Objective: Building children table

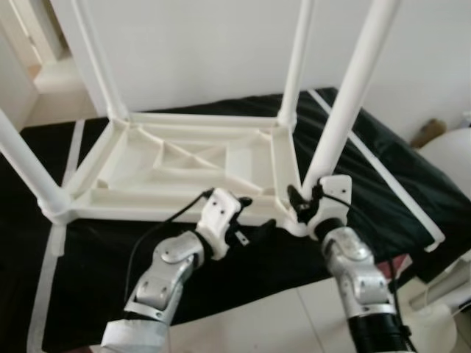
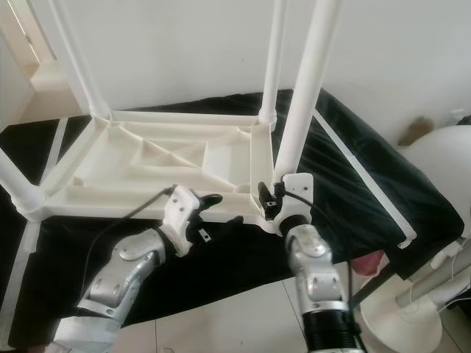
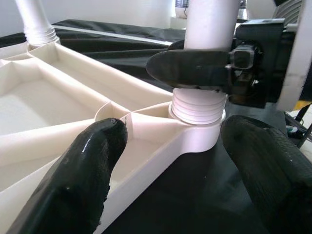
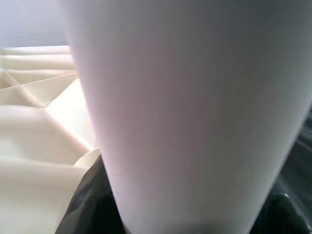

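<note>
Upturned white tabletop [image 1: 176,165] lying underside-up on a black cloth [image 1: 412,191], ribs exposed, so that the corner sockets face upward to take the legs. Four white legs standing up from the corners; the near right leg [image 1: 346,95] being the one in work.

Right claw [image 1: 303,202] pressed around that leg just above its threaded collar [image 3: 199,105], one black finger [image 3: 187,68] wrapped across the tube in the left wrist view. Held so low on the leg probably to turn it into the socket with least wobble; threads visible above the socket rim suggest the leg not yet fully seated, though hard to judge.

Left claw [image 1: 246,224] spread, pinching nothing, one finger [image 3: 80,170] hovering over the tabletop's near rim beside that same corner, the other out over the cloth just in front of the socket. Likely placed there ready to brace the tabletop against twisting while the leg is turned.

Far right leg [image 1: 294,66] behind the worked corner, far left leg [image 1: 99,59] and near left leg [image 1: 26,169] at the other end, all seated upright. White round object [image 1: 456,158] to the right of the tabletop, beyond the cloth.
</note>
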You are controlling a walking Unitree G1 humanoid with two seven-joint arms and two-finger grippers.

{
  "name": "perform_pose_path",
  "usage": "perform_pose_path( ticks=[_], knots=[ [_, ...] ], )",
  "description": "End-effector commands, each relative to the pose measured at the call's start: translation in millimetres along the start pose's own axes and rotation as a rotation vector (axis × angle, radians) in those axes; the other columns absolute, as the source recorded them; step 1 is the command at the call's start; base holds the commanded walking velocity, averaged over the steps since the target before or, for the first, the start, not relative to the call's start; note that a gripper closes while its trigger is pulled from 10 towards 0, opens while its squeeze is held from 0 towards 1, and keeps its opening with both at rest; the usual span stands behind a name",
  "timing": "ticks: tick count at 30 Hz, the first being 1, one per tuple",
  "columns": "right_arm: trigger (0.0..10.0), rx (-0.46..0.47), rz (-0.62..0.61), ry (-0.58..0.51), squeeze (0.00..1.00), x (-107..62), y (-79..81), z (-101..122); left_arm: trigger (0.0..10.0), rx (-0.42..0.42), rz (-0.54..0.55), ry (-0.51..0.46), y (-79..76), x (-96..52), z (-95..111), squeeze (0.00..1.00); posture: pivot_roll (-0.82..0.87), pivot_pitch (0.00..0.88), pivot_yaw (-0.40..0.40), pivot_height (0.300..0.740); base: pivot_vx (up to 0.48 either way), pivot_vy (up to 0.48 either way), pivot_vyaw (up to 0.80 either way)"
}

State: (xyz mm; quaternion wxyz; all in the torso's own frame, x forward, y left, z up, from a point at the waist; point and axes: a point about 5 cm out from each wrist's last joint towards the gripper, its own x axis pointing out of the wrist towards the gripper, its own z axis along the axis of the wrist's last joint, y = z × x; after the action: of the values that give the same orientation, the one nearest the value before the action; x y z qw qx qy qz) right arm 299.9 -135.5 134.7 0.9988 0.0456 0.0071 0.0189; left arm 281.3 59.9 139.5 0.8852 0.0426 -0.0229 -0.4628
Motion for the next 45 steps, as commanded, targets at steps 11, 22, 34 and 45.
perform_pose_path(
  ticks=[11,22,34,45],
  knots=[
    [10.0,0.076,-0.253,0.038,0.0,-12.7,-10.5,-11.8,10.0,0.002,-0.09,-0.04,-14.1,-3.0,-0.4,0.0,-0.05,0.0,0.0,0.74,0.0,0.0,0.0],
    [10.0,0.053,-0.225,0.015,1.0,-13.9,-13.2,-6.8,10.0,0.025,-0.145,-0.027,-19.8,-2.8,-2.5,0.0,-0.06,0.0,-0.014,0.74,0.0,0.0,0.0],
    [10.0,-0.03,0.003,-0.023,0.0,-12.2,-31.1,4.9,10.0,0.034,-0.167,-0.027,-20.2,-8.7,-0.7,0.0,-0.04,0.0,-0.054,0.74,0.0,0.0,0.0],
    [10.0,-0.156,0.277,0.003,0.0,-2.4,-52.0,11.2,10.0,0.042,-0.191,-0.032,-19.5,-5.7,2.0,0.0,-0.05,0.0,-0.039,0.74,0.0,0.0,0.0]
  ],
)
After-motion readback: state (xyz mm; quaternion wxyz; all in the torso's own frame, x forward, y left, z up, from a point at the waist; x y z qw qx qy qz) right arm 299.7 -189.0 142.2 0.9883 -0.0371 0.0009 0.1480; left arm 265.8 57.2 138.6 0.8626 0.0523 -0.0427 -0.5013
